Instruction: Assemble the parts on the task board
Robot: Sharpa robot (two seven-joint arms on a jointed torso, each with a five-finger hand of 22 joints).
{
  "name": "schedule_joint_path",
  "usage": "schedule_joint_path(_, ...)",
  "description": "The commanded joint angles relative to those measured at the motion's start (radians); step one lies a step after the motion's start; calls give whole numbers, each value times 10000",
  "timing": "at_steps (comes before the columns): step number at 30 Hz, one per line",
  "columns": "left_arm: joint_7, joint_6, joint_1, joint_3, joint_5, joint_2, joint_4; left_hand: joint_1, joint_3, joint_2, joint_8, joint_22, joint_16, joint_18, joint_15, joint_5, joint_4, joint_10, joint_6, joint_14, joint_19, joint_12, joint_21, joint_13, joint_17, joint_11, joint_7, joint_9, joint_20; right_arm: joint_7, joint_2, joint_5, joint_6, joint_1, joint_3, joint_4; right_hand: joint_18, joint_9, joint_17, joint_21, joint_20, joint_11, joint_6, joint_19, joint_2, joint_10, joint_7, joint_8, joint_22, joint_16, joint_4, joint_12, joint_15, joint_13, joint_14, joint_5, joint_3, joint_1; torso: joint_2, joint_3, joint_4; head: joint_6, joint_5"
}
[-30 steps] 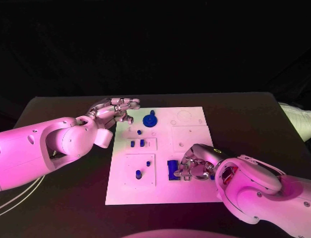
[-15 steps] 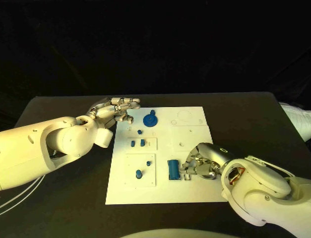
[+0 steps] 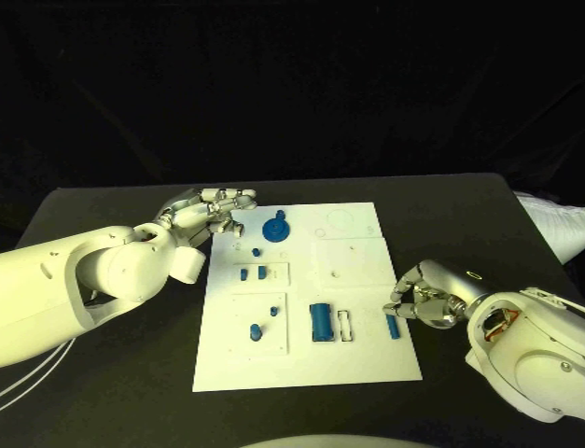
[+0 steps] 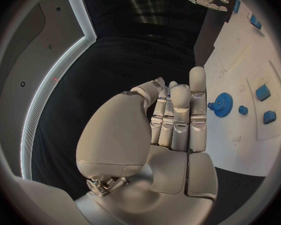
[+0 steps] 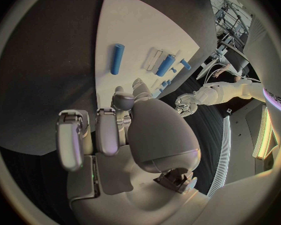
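Head view: white board [image 3: 359, 359] lies mid-table, blue pieces scattered on it. A thin rod [image 3: 392, 326] lies by its right edge, just beside the right hand [image 3: 424, 301], fingers curled, empty. Left hand [image 3: 212, 211], fingers together, empty, hovers near the gear [image 3: 277, 228].

The task board [image 3: 359, 364] is flanked by the left hand [image 3: 212, 210] and right hand [image 3: 426, 299], nothing held.

The right hand [image 3: 424, 301] has drawn back off the white task board [image 3: 359, 359] to its right edge. Where it had been, a large blue cylinder [image 3: 322, 320] and a slim blue rod [image 3: 392, 326] now lie uncovered.
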State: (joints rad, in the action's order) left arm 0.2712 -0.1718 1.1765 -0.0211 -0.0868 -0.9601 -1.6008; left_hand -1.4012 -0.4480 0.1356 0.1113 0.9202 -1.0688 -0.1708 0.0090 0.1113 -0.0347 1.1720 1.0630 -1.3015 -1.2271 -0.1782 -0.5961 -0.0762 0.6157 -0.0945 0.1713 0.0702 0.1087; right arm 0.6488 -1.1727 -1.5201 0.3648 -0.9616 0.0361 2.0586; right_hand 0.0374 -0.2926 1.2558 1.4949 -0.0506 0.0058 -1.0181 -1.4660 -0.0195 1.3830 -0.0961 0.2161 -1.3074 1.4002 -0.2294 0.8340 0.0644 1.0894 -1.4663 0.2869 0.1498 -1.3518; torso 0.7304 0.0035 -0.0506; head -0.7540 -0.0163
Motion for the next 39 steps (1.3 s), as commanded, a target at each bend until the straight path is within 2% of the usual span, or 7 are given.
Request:
schedule_joint_path(1, 49, 177, -1, 5, 45, 7, -44, 18, 34, -50, 59, -8, 61, -85, -12, 0, 20, -97, -71, 77, 25, -63, 22, 10, -16, 3, -5, -16, -11, 135, -51, -884, -477, 38, -21, 9, -93, 14, 15, 21, -43, 41, -124, -283, -19, 14, 30, -19, -1724, 13, -62, -36, -72, 9, -531, 68, -12, -64, -6, -1, -1, 4, 79)
schedule_joint_path(7, 53, 193, -1, 5, 57, 13, -47, 18, 34, -50, 59, -8, 61, -85, -12, 0, 20, -97, -71, 77, 25, -63, 22, 10, -16, 3, -5, -16, -11, 331, 1, -1417, -795, 231, -53, -97, -100, 18, 51, 43, -30, -26, -454, -306, -62, 43, 125, 51, -1754, 32, -161, -27, -27, 38, -534, 137, 18, -77, 1, -1, 45, -1, 124)
schedule_joint_path(14, 49, 200, -2, 5, 59, -4, -44, 18, 34, -50, 59, -8, 61, -85, -12, 0, 20, -97, -71, 77, 25, -63, 22, 10, -16, 3, -5, -16, -11, 491, 150, -1659, -1300, 337, -64, -216, -102, 16, 53, 48, -2, -66, -633, -312, -25, 53, 175, 72, -1763, 31, -254, -54, 6, 40, -533, 99, 90, -40, 3, -8, 33, -17, 114)
schedule_joint_path(17, 49, 203, -3, 5, 60, -12, -45, 18, 34, -50, 59, -8, 61, -85, -12, 0, 20, -97, -71, 77, 25, -63, 22, 10, -16, 3, -5, -16, -11, 581, 222, -1819, -1528, 363, -66, -249, -101, 10, 52, 44, 8, -81, -700, -308, -23, 55, 195, 81, -1760, 29, -305, -71, 18, 37, -531, 69, 118, -11, 8, 4, 28, -36, 106)
schedule_joint_path(29, 41, 219, -5, 4, 60, -17, -36, 18, 34, -50, 59, -8, 61, -85, -12, 0, 20, -97, -71, 77, 25, -63, 22, 10, -16, 3, -5, -16, -11, 740, 502, -2166, -2017, 421, -69, -397, -100, 1, 54, 41, 21, -99, -767, -305, -12, 55, 219, 87, -1758, 28, -339, -93, 32, 32, -530, 18, 143, -15, 1, 3, 37, -61, 79)
schedule_joint_path(35, 34, 226, -6, 4, 60, -24, -34, 35, 55, -64, 66, -34, 58, -90, -10, 4, 29, -110, -76, 85, 34, -83, 63, 12, -32, 6, -9, -16, -7, 830, 623, -2351, -2484, 507, -72, -460, -102, -11, 65, 43, 45, -125, -833, -308, 29, 60, 246, 75, -1763, 30, -325, -109, 56, 39, -531, -138, 165, -115, 2, -1, 28, -81, 61)
schedule_joint_path(39, 28, 231, -7, 3, 60, -30, -37, 35, 55, -64, 66, -34, 58, -90, -10, 4, 29, -110, -76, 85, 34, -83, 63, 12, -32, 6, -9, -16, -7, 891, 766, -2641, -2906, 601, -73, -514, -103, -25, 85, 41, 67, -136, -878, -306, 114, 59, 253, 33, -1765, 36, -234, -141, 71, 46, -532, -489, 194, -321, 3, -1, 21, -84, 59)
